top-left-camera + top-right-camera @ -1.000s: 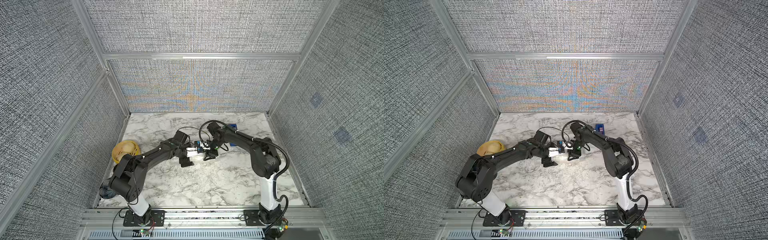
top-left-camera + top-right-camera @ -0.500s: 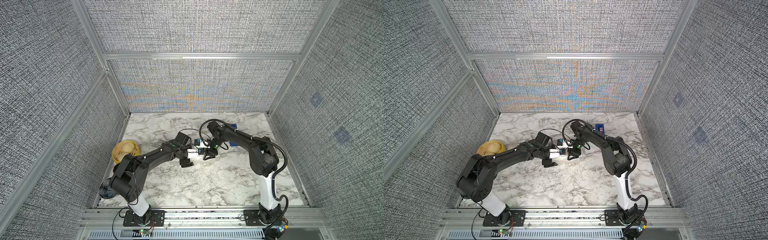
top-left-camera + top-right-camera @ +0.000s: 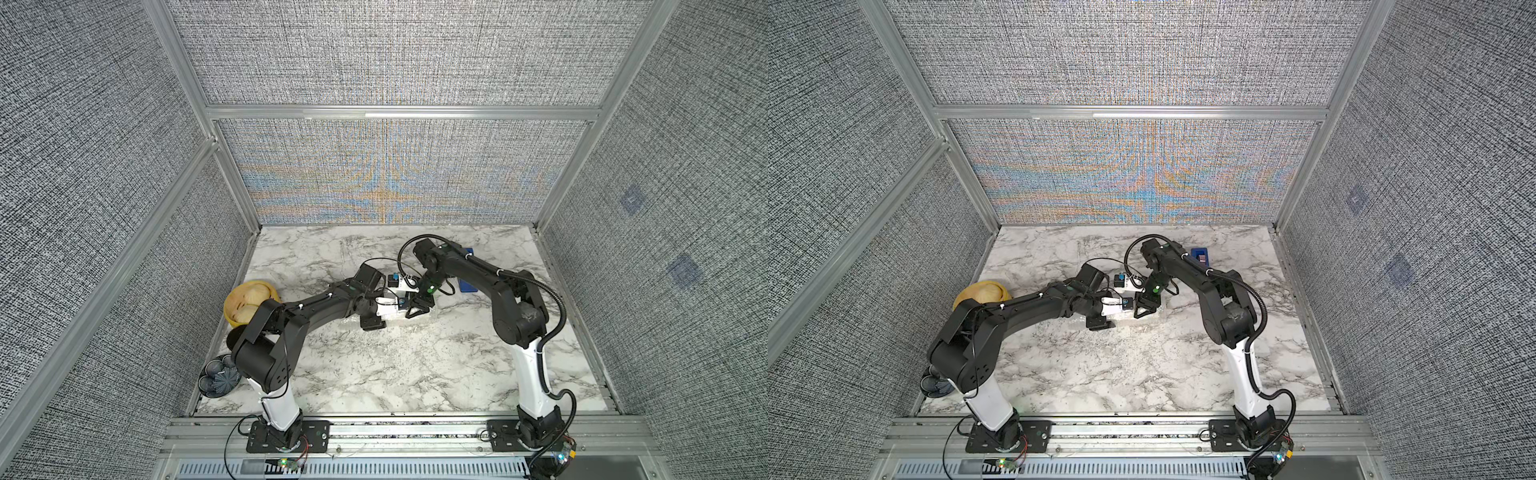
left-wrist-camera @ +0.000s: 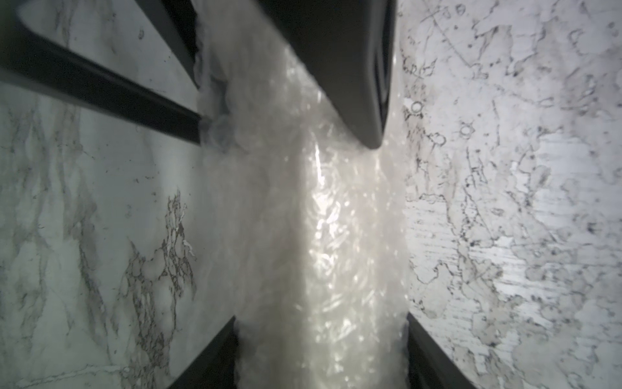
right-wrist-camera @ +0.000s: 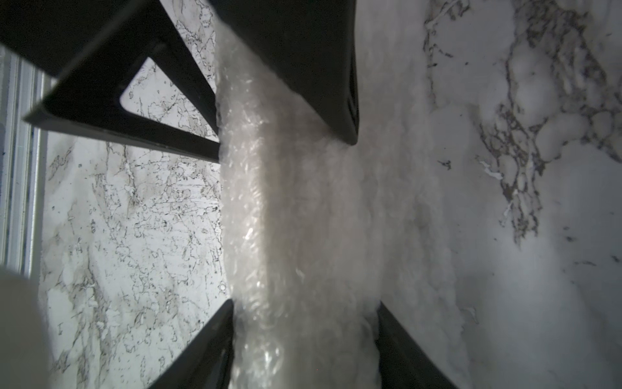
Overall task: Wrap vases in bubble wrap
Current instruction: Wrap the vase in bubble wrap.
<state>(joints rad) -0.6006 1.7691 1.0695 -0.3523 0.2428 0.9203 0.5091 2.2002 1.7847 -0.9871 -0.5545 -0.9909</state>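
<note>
Between the two claws: bubble wrap (image 4: 319, 235), gathered into one long whitish roll, glinting, lying flat on the marble table (image 3: 415, 374). No making out the vase through the layers in either wrist view. Left claw (image 4: 319, 320) astride one end of the roll, fingers (image 4: 218, 353) set against both flanks, pinching the wrap between them. Right claw (image 5: 306, 303) astride the other end likewise, fingers (image 5: 215, 336) against the sides of the roll, pinching it as well. Nearly tip to tip: in the left wrist view, the right claw's dark fingers just beyond the left claw's own, one laid over the roll's edge, the other touching the opposite flank with its triangular frame. In both top views, claws meeting over the middle of the table, arms bowed in from either side. Outward from there: on the right claw's outer side, past the forearm, a flat blue item (image 3: 467, 286). Further back toward the rear wall, the far end of that same blue item (image 3: 1200, 255). Well off to the left claw's outer side, by that arm's elbow, a yellow bowl (image 3: 249, 303). Down by that arm's base, far from both claws, a black vessel (image 3: 232, 338), mostly hidden behind the arm. Just beside it, a dark blue pleated piece (image 3: 216, 376) at the table's edge.
</note>
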